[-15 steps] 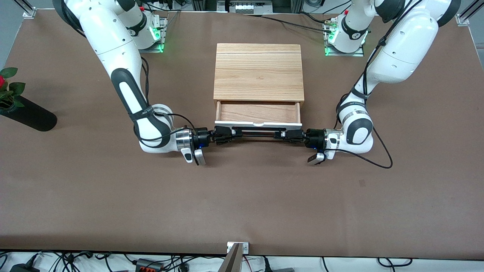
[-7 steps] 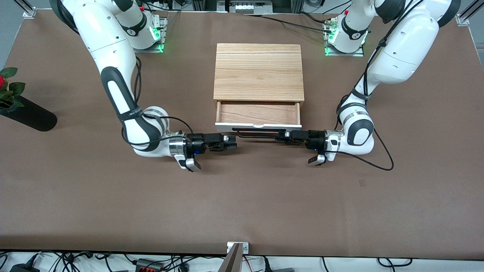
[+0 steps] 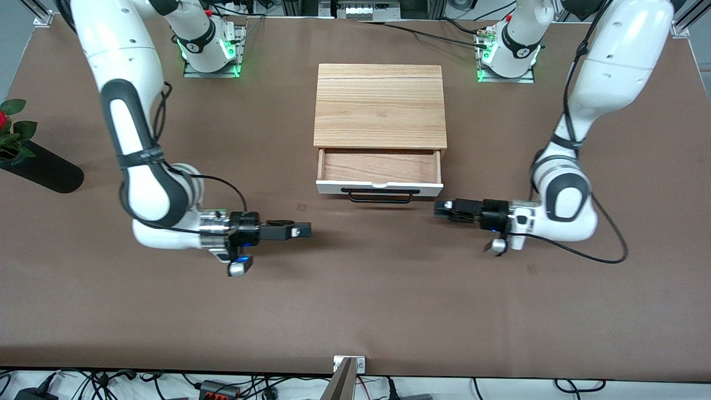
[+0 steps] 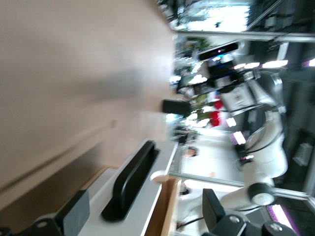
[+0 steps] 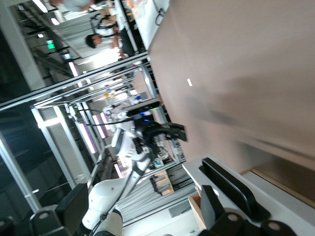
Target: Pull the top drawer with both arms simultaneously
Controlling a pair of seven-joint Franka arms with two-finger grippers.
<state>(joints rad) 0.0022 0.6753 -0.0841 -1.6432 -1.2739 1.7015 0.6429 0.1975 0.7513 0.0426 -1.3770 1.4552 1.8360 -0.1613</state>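
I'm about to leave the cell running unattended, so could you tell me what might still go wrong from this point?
The top drawer stands pulled out of the wooden casing, unsupported; a bump on its black bar handle could shift it. The left gripper and the right gripper hang open, well clear of the table. The left arm's loose cable trails on the table and could snag.

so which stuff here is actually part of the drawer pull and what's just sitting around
Part of the job:
- top drawer, pulled out
- its black handle
- left gripper, open, off the handle
- right gripper, open, off the handle

Just lying about:
- wooden casing
- black vase with a rose, toward the right arm's end
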